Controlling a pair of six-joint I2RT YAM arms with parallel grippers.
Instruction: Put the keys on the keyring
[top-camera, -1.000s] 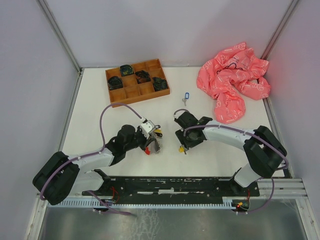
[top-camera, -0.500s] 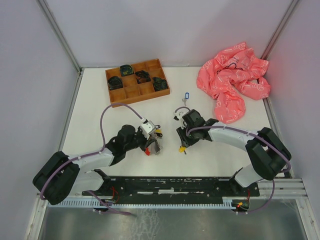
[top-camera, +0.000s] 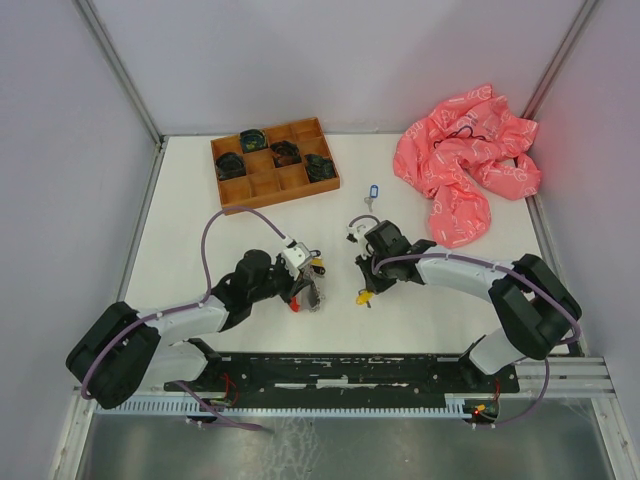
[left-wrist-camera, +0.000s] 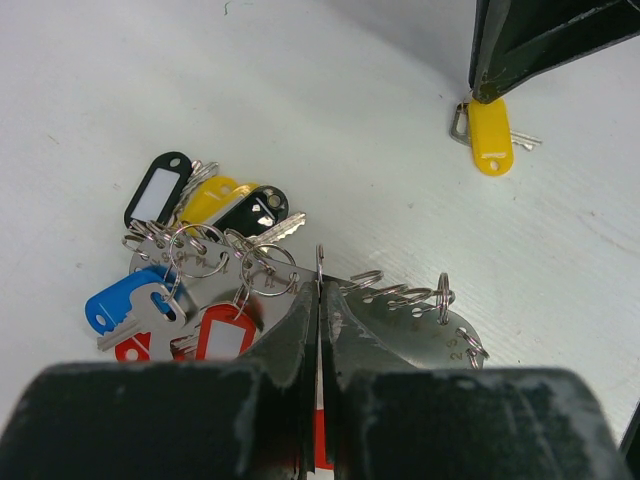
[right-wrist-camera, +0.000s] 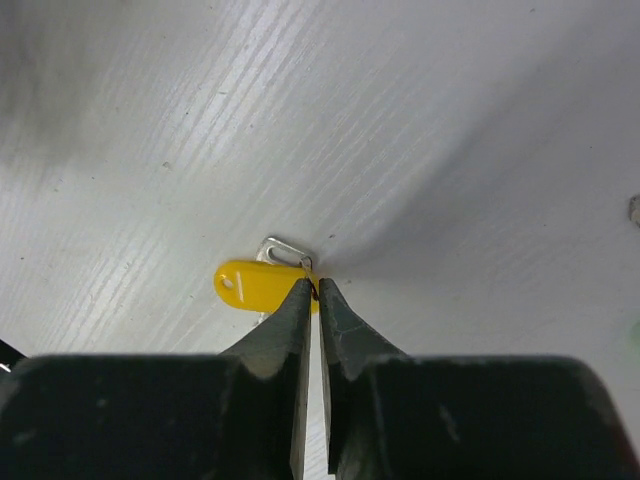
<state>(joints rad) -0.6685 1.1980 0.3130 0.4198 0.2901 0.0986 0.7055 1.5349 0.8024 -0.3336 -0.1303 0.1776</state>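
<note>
White table (top-camera: 180, 200): left gripper (left-wrist-camera: 320, 292) clamps keyring (left-wrist-camera: 319, 264); right gripper (right-wrist-camera: 313, 288) pinches yellow key (right-wrist-camera: 250, 283) beside it.
So slight a fingertip pinch could let the key slip.

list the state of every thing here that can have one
left gripper, shut on the keyring
keyring, held edge-on between the left fingers
right gripper, shut on the yellow-tagged key
yellow-tagged key, lying flat, pinched at its ring end
blue-tagged key, lying loose, not held
wooden tray, open, some compartments filled, others bare
pink bag, crumpled in a heap
</note>
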